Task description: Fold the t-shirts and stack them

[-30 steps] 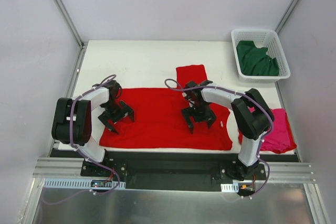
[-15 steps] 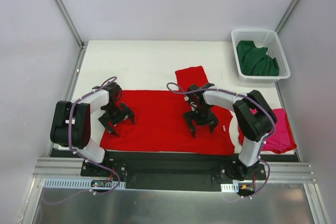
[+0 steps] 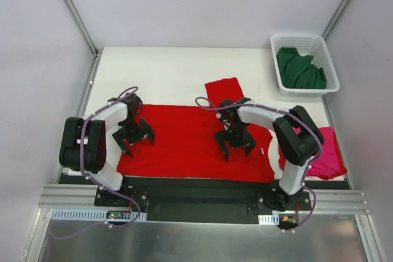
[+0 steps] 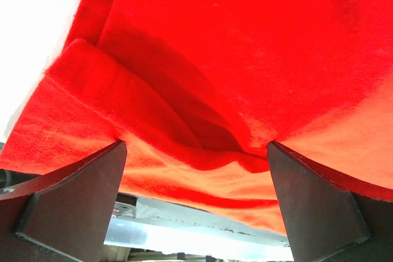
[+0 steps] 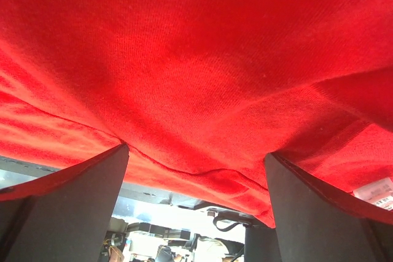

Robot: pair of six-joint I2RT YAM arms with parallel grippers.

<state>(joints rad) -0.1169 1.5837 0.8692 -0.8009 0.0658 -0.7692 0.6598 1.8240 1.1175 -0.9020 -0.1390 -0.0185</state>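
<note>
The white desk [image 3: 166, 69] carries a bright red cotton t-shirt [image 3: 184, 139], spread flat along the near edge with one sleeve pointing away from the arms. A magenta-pink t-shirt [image 3: 328, 151] lies at the near right corner, partly behind the right arm. A dark green t-shirt [image 3: 298, 69] sits bunched in the white lattice basket [image 3: 299, 37].

The left gripper [image 3: 136, 137] and right gripper [image 3: 236, 144] both stand wide open over the red cloth, holding nothing. A raised crease lies between the left jaws.

The step looks like a two-handed pinch for a fold. Both should bite at matching depth, then lift together so the edge stays straight.
</note>
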